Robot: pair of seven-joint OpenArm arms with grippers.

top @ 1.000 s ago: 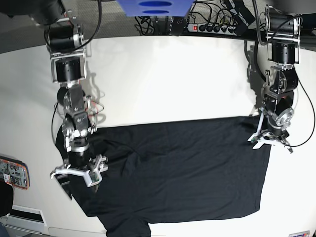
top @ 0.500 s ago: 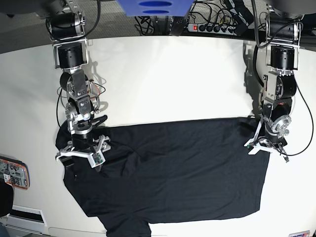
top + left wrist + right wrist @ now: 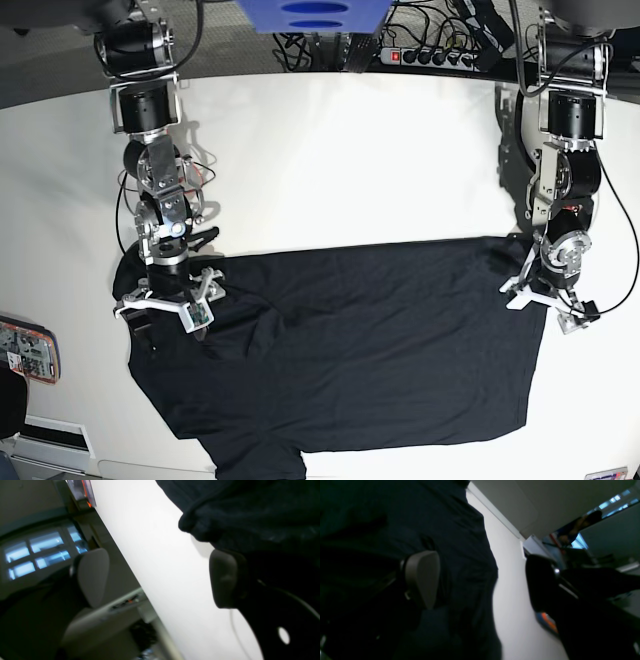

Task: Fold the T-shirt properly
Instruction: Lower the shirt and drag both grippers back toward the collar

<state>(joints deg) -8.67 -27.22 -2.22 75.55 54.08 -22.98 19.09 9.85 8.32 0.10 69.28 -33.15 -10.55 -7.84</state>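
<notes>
The T-shirt [image 3: 400, 350] lies across the near part of the pale, smooth worktop [image 3: 340, 160], a broad sheet of matte black cloth — soft, with a nearly straight far edge and a gently rounded near corner. A short flap of it juts toward the viewer, and low creases ripple over the side beneath the right gripper [image 3: 183, 318].

That gripper is open, its dark, blunt, rounded fingertips [image 3: 423, 580] parted above the fabric. The left gripper [image 3: 548, 305] is open too, at the opposite side edge — one rounded finger by the cloth, the other well apart from it. Beside that finger the fabric bunches into a thick, soft fold.
</notes>
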